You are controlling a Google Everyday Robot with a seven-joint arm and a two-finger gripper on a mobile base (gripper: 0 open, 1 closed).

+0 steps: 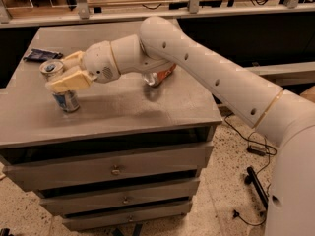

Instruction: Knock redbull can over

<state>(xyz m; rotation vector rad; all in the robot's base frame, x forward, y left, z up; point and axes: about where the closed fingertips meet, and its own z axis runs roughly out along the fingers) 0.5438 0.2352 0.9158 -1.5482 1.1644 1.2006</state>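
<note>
The redbull can (63, 96) is a slim silver and blue can standing at the left of the grey cabinet top (123, 107). My gripper (68, 71) is at the can's upper half. Its fingers are closing and straddle the can. The near cream finger (69, 80) lies across the can's front, and the far finger (74, 59) is behind it. The can's silver top (51, 67) shows just left of the fingers. The white arm reaches in from the right.
An orange soda can (161, 75) lies on its side at the middle of the top, partly hidden behind the arm. A dark blue packet (42, 54) lies at the back left. Drawers are below, and a rail and shelf stand behind. Cables lie on the floor at the right.
</note>
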